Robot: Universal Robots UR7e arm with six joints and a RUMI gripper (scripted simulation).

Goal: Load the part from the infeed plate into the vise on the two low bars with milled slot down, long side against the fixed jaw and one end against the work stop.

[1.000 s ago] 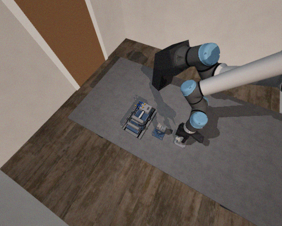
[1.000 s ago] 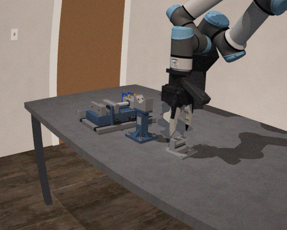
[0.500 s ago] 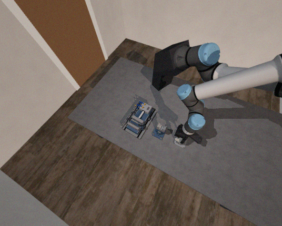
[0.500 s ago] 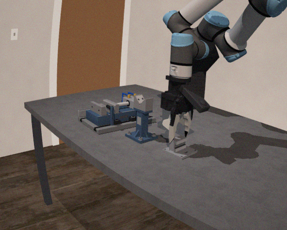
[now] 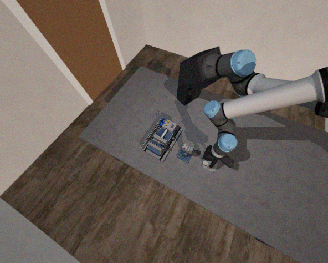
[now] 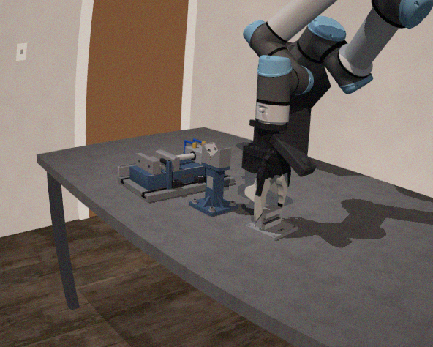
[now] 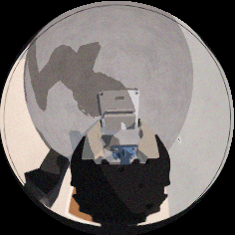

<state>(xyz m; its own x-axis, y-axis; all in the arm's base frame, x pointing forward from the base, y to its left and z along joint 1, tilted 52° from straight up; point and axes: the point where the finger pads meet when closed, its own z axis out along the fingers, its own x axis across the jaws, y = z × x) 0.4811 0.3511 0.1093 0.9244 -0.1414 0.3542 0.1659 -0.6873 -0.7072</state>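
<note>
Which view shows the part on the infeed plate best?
The wrist view: the part sits centred between the claw's fingers. The exterior view shows its side, partly covered by fingers. The top view almost hides it.

Setting: plain indoor room fitted as a small machining test cell, not a full workshop. Evidence: beige walls [image 6: 377, 112], dark wood-plank floor [image 6: 60, 299], brown door [image 6: 134, 75] with pale frame behind the table's far left corner, light switch plate [image 6: 21, 51] on the left wall. One grey table [image 6: 209, 269] carries shop fixtures near its far left end: a blue vise [image 6: 149, 178] on rails and a blue V-block stand [image 6: 213, 187]. An industrial arm [image 6: 273, 93] reaches in over the far right edge.
</note>
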